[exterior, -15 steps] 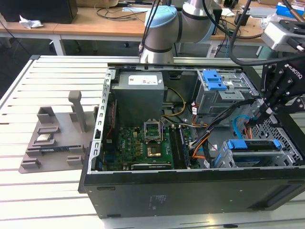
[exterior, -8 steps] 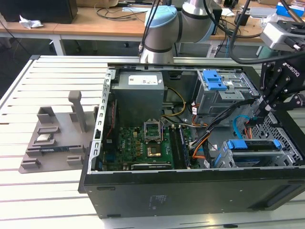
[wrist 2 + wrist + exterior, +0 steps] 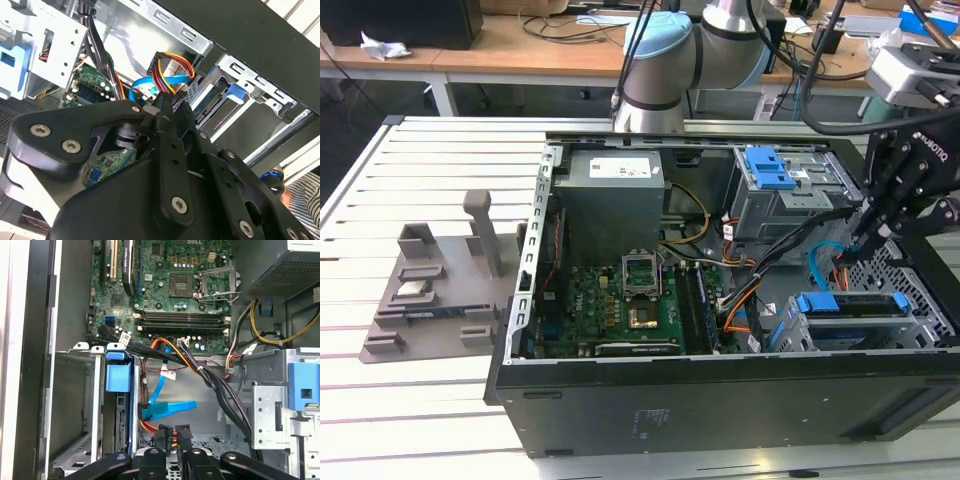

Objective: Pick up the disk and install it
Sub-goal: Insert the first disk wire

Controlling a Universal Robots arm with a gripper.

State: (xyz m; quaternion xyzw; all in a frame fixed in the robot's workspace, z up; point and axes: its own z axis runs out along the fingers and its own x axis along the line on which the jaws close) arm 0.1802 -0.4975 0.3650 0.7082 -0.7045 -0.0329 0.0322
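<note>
Gripper [image 3: 861, 244] is positioned inside the open computer case [image 3: 720, 400], at the exterior view's right, above the lower drive bay [image 3: 920, 325]. In the second wrist view the fingers [image 3: 165, 131] are part open, with a small gap between them. Their tips sit at the bundle of yellow, red and black wires [image 3: 173, 64] and the blue flat cable [image 3: 167, 409]. Whether a plug is pinched between them cannot be told.

The disk [image 3: 865, 316] is seated on edge in the lower drive bay, and its blue bracket [image 3: 850, 302] faces up out of the bay. In the first wrist view the disk [image 3: 121, 426] stands between the bay's metal walls with the blue bracket [image 3: 118, 376] at its end. The gripper [image 3: 172, 436] is just beside it and not holding it.

The grey cage with blue latch [image 3: 782, 190] stands near the far wall of the case, beside the power supply [image 3: 614, 195]. The motherboard [image 3: 620, 305] lies on the case floor, between the power supply and the near wall.

Outside the case, at the exterior view's left, a grey fixture tray [image 3: 390, 345] rests on the slatted table [image 3: 430, 190]. A small silver chip [image 3: 412, 293] lies on this tray.
</note>
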